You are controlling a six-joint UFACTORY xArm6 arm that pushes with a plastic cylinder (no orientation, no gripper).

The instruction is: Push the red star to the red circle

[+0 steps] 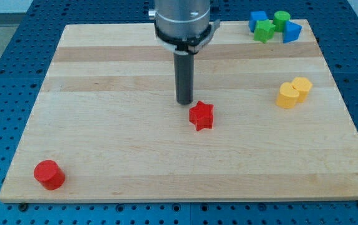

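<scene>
Red star sits just below my tip (nearly touching).

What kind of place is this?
Probably a robotics test bench: a wooden board on a blue perforated table, toy blocks like the red star, and my tip beside it.

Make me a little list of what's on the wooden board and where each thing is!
board: wooden board, lying on a blue pegboard table
my tip, just up and left of the red star, close to it; contact unclear
red star, near the middle
red circle, a short cylinder in the view's bottom left corner
yellow blocks: heart and a rounder one, touching, view's right
top right cluster: blue blocks, green star, green cylinder
</scene>
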